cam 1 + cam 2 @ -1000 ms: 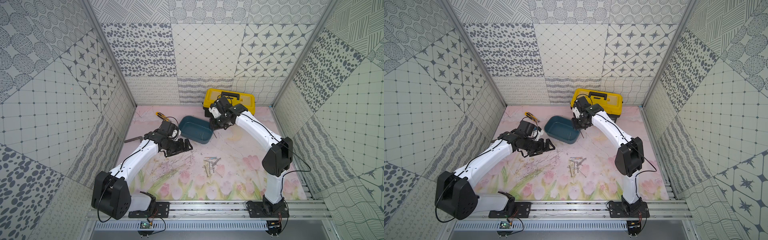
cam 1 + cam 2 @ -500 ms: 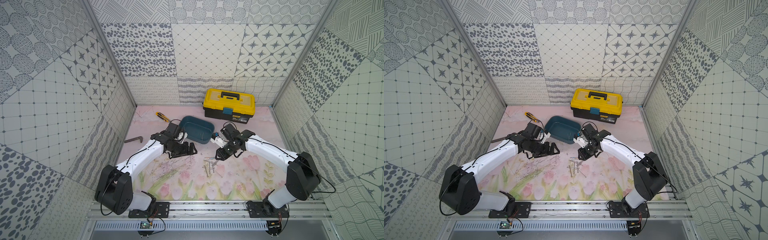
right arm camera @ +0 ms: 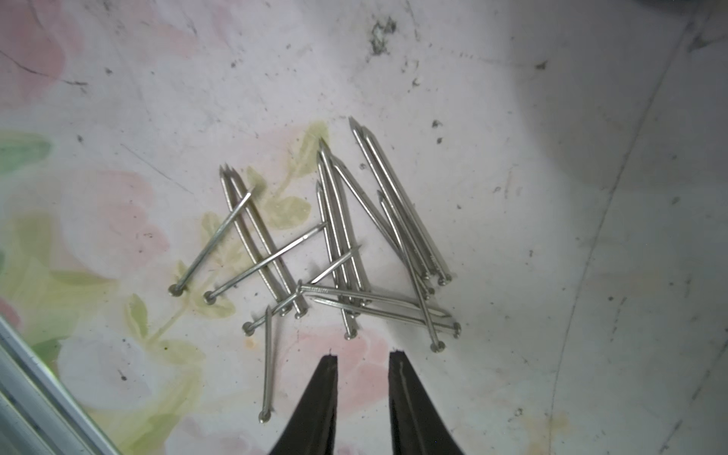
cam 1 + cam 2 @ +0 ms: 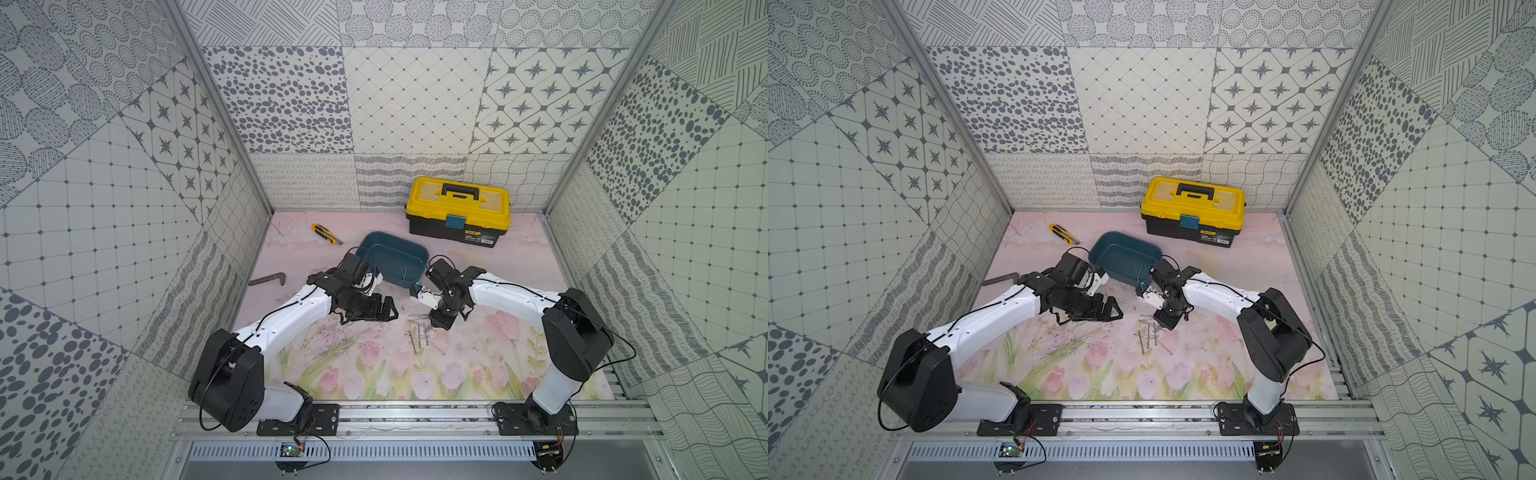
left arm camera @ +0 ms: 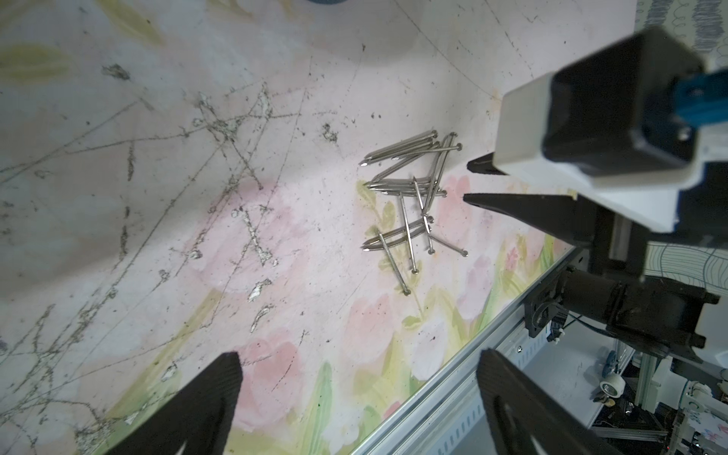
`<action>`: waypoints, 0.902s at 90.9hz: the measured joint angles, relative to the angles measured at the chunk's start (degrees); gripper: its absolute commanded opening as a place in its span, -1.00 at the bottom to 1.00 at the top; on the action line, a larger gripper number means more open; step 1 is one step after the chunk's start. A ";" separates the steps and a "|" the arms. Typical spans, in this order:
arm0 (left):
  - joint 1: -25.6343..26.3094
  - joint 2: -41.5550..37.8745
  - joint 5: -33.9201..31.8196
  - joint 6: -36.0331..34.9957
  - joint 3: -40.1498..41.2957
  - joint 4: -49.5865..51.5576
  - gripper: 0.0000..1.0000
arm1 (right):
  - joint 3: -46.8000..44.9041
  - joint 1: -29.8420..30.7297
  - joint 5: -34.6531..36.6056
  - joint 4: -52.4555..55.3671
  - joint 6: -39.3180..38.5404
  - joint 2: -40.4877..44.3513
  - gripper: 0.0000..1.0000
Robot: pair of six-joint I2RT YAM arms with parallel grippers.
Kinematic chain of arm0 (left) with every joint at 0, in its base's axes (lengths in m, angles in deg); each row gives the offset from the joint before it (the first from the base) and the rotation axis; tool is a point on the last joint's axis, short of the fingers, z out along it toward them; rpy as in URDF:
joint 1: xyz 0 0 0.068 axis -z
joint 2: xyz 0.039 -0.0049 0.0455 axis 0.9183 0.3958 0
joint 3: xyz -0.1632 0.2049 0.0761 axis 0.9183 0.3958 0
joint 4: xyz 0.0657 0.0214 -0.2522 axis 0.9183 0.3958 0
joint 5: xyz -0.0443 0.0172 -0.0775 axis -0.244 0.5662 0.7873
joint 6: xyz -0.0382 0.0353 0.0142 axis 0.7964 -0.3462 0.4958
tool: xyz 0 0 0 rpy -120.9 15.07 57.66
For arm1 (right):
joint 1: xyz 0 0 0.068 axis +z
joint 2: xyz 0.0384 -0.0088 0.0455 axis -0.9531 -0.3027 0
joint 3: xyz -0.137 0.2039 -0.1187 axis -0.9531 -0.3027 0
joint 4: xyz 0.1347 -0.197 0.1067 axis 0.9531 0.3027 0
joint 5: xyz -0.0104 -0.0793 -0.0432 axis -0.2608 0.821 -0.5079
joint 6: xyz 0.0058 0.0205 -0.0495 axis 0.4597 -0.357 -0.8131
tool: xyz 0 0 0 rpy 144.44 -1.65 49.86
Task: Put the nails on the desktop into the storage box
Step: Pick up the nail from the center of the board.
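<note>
Several thin grey nails (image 4: 424, 337) (image 4: 1151, 336) lie crossed in a loose pile mid-desktop (image 4: 353, 365), sharp in the right wrist view (image 3: 335, 256) and the left wrist view (image 5: 409, 197). A couple more nails (image 4: 403, 272) rest inside the teal storage box (image 4: 374, 251) (image 4: 1113, 249) behind the pile. My right gripper (image 4: 435, 326) (image 4: 1160, 326) (image 3: 362, 354) (image 5: 468, 181) points down at the pile's edge, jaws a narrow gap apart, nothing between them. My left gripper (image 4: 390, 311) (image 4: 1115, 309) (image 5: 358, 354) hovers left of the pile, wide open and empty.
A yellow-and-black toolbox (image 4: 457, 212) stands at the back wall. A yellow utility knife (image 4: 326, 233) lies back left, and a dark L-shaped bar (image 4: 268, 279) by the left wall. The metal rail (image 4: 415, 409) borders the desktop's front edge.
My right arm swung from near the storage box forward and down to the nail pile, its jaws narrowing. My left arm edged slightly towards the pile, still wide open.
</note>
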 measured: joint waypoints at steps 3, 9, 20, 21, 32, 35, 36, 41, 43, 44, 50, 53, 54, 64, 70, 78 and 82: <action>0.07 -0.26 0.00 -0.31 0.35 -0.02 0.93 | 0.20 0.00 0.48 -0.24 -0.26 -0.50 -0.46; 0.24 -0.90 0.04 -1.16 1.14 -0.11 0.93 | 0.76 0.00 1.49 -0.74 -0.81 -1.29 -0.47; 0.39 -2.47 0.24 -3.26 2.86 -0.63 0.93 | 1.97 0.00 2.54 -1.62 -1.46 -2.36 -0.48; 0.39 -2.62 0.26 -3.48 3.02 -0.68 0.93 | 2.01 0.00 2.56 -1.70 -1.53 -2.40 -0.48; 0.66 -3.80 0.50 -5.73 4.11 -1.33 0.95 | 2.16 0.00 2.82 -2.14 -1.97 -2.49 -0.48; 0.68 -3.93 0.59 -6.25 4.26 -1.53 0.95 | 2.16 0.02 2.82 -2.12 -1.97 -2.49 -0.48; 0.68 -3.96 0.61 -6.38 4.28 -1.60 0.95 | 2.16 0.02 2.82 -2.12 -1.99 -2.49 -0.48; 0.70 -3.96 0.83 -7.06 4.31 -1.77 0.95 | 2.16 0.04 2.82 -2.12 -2.01 -2.49 -0.48; 0.70 -3.91 0.94 -7.28 4.31 -1.86 0.95 | 2.16 0.07 2.80 -2.12 -2.10 -2.49 -0.48; 0.70 -3.89 0.98 -7.39 4.31 -1.92 0.95 | 2.16 0.07 2.82 -2.12 -2.10 -2.49 -0.48; 0.70 -3.67 1.33 -7.89 4.31 -2.25 0.95 | 2.14 0.20 2.78 -2.12 -2.12 -2.49 -0.48; 0.70 -3.54 1.46 -8.11 4.31 -2.38 0.95 | 2.12 0.28 2.78 -2.12 -2.12 -2.49 -0.48; 0.70 -3.50 1.51 -8.22 4.31 -2.45 0.95 | 2.12 0.33 2.78 -2.14 -2.12 -2.49 -0.48; 0.70 -3.23 1.75 -8.70 4.31 -2.69 0.96 | 2.01 0.66 2.80 -2.12 -2.10 -2.49 -0.46; 0.70 -3.23 1.79 -8.92 4.31 -2.80 0.96 | 1.92 0.72 2.84 -2.14 -2.10 -2.49 -0.43; 0.70 -3.23 1.79 -9.27 4.31 -2.93 0.97 | 1.77 0.76 3.06 -2.16 -2.01 -2.58 -0.41; 0.70 -3.23 1.81 -9.44 4.28 -2.93 0.98 | 1.73 0.76 3.26 -2.19 -1.88 -2.75 -0.40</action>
